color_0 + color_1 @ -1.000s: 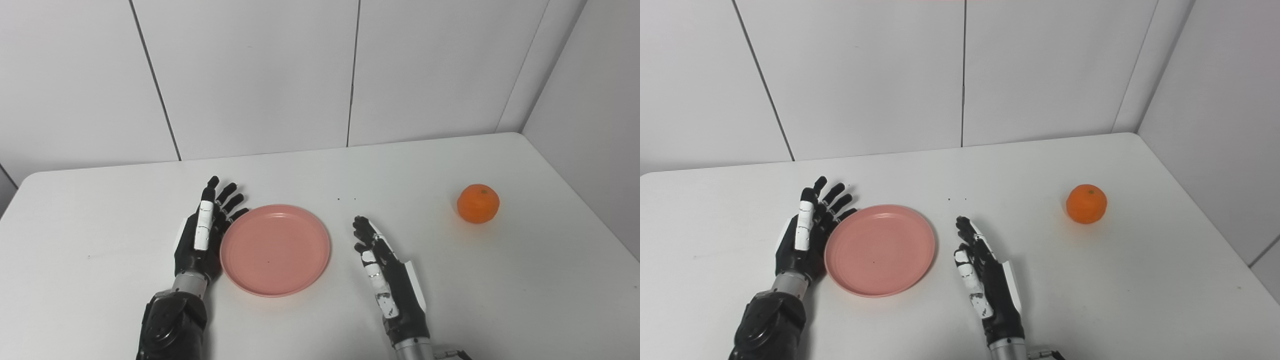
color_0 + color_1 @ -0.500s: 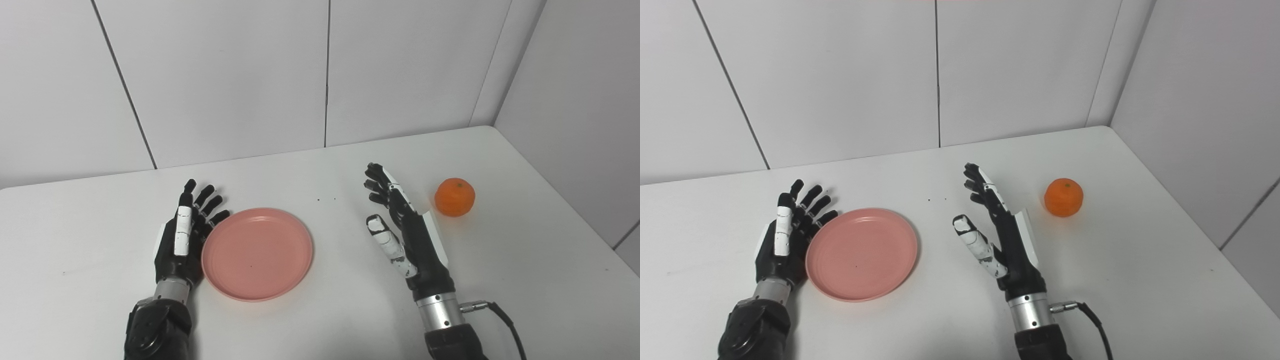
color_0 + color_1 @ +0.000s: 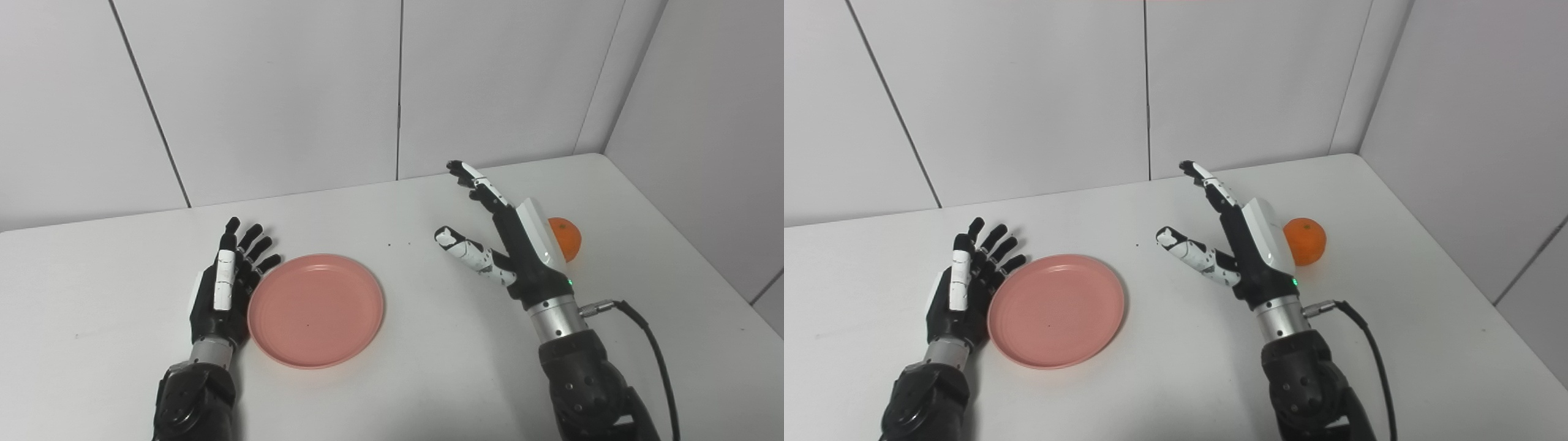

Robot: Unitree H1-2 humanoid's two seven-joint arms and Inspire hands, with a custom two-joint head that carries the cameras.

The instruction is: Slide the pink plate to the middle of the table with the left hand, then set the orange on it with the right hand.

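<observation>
My right hand [image 3: 1249, 248] open, empty, beside orange [image 3: 1306, 241]; orange round, may roll, so grab around middle; left hand [image 3: 961, 291] open, flat beside pink plate [image 3: 1056, 309]

Both views are taken from head height, angled down and forward across the bench [image 3: 392, 380] toward the panelled back wall [image 3: 275, 92]. The arms are seen entering from the bottom edge, so the bench is viewed from close above its near side. The right eye view is offset slightly rightward: the plate [image 3: 1056, 310] and orange [image 3: 1305, 241] are shifted left against the left eye view. Nearly the whole scene is shared: bench top, back wall, right side wall [image 3: 1476, 122], corner.
</observation>
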